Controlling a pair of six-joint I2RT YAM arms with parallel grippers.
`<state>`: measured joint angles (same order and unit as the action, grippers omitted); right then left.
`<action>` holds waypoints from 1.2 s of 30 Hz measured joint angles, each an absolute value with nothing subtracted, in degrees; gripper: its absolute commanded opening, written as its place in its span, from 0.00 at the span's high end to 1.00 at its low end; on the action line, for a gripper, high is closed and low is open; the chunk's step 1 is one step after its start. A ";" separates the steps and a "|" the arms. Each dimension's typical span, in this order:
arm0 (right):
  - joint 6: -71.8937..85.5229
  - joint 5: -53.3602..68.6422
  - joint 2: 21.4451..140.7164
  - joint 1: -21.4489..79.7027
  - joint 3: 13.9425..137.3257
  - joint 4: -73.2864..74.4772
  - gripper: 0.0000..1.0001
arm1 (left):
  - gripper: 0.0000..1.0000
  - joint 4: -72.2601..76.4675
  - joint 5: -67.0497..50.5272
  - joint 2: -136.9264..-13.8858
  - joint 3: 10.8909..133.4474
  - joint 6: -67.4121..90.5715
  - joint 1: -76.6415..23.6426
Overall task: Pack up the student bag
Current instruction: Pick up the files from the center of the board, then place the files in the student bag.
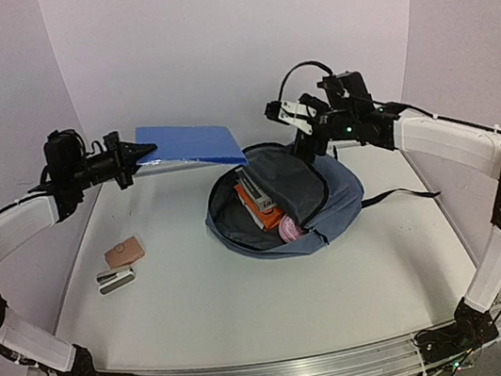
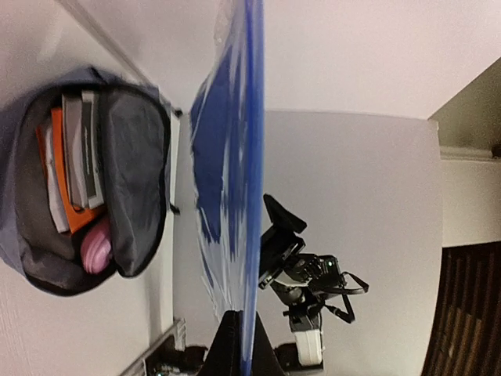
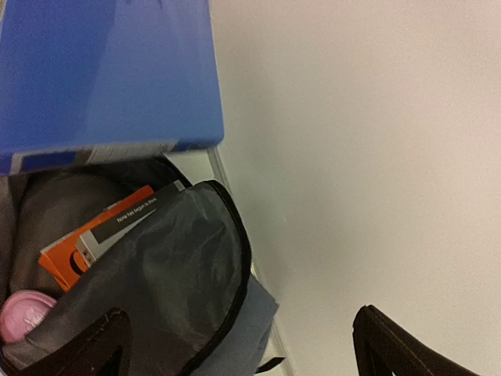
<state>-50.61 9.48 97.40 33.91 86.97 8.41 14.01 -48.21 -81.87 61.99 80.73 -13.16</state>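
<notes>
1. Left gripper [image 1: 144,150]: jaws closed flat on the near edge of a blue folder [image 1: 191,144], which it holds raised above the back left of the table [image 1: 205,319]. The folder's far corner reaches toward the bag.
2. Right gripper [image 1: 300,113]: jaws spread wide with nothing between them. It hangs just beyond the far rim of the bag, raised clear of the fabric.
3. Student bag [image 1: 339,195]: lies at the middle of the table, unzipped, with its flap folded open and the grey lining showing.
4. Contents of the bag: an orange book [image 1: 265,210] beside grey ones, and a pink round item [image 1: 293,229] at the near end.
5. Loose on the table, well left of the bag: a small brown wallet [image 1: 124,252], and just beside it a white and silver item [image 1: 117,280] too small to identify.
6. Step in hand, by judgement: getting the folder into the bag.
7. Next move, by judgement: carry the folder over the opening, tip it edge-down beside the books, and let the free gripper hold the rim wide. The soft flap could catch the folder's corner.
</notes>
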 measured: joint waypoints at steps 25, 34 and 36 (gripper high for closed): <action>-15.38 -5.82 128.79 40.35 115.30 37.99 0.88 | 1.00 -12.25 -24.03 -65.43 55.64 68.81 -10.94; -12.29 -6.80 128.77 39.99 118.14 40.33 1.00 | 1.00 -8.04 -28.51 -68.74 55.07 67.53 -11.00; -10.30 -4.96 128.54 39.57 118.74 40.71 1.00 | 1.00 -5.41 -29.87 -70.64 54.76 67.53 -11.36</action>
